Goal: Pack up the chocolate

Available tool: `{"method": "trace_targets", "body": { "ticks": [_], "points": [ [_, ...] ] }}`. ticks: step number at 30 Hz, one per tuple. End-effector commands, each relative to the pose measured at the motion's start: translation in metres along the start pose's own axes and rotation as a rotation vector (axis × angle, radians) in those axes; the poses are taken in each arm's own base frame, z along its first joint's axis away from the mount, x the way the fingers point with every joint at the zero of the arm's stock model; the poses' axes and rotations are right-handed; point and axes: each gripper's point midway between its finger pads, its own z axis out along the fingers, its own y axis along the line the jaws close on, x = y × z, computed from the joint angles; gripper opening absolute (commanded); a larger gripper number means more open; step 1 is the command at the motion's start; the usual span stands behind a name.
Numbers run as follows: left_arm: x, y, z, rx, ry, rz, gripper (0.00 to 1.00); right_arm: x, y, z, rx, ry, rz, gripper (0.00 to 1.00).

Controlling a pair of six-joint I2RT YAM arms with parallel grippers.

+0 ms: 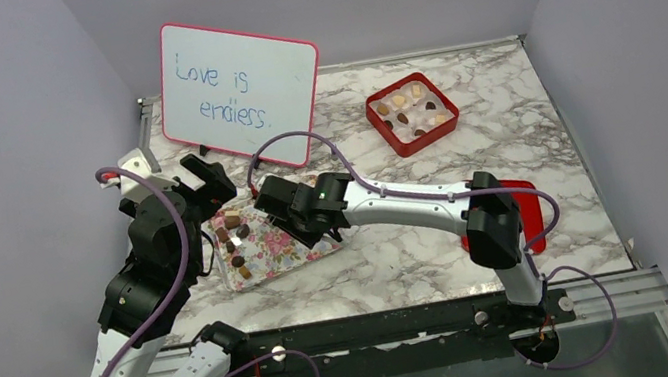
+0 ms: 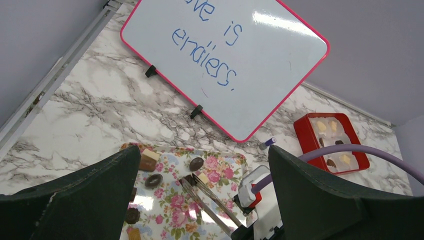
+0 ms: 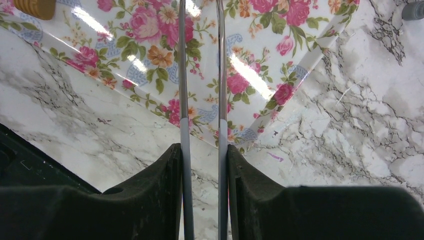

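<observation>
Marble table (image 1: 390, 250), whiteboard (image 1: 239, 92) at the back. Floral tray (image 1: 274, 249) front-left, red box (image 1: 382, 130) back-right, red lid (image 1: 540, 206) under the right arm. Left gripper (image 2: 202, 160) hovers above the tray, fingers spread wide, nothing between them. Right gripper (image 3: 202, 150) is clamped on metal tweezers (image 3: 182, 100), tips over the tray beside a dark piece; contact unclear. Chocolate (image 1: 232, 222): several pieces on the tray's left side, a few more by the tweezer tips, the rest in the box.
</observation>
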Motion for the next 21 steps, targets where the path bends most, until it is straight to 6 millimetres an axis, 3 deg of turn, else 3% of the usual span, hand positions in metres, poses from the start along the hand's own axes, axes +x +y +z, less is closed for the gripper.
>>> {"method": "trace_targets", "body": {
  "ticks": [1,21],
  "points": [
    [-0.002,0.001,0.0,-0.006,-0.012,-0.016,0.98,-0.012,-0.001,-0.011,0.006,-0.058,0.004,0.31],
    [0.003,-0.001,0.001,0.003,0.003,-0.034,0.98,-0.017,-0.012,-0.051,-0.004,-0.15,0.055,0.31]
  ]
}}
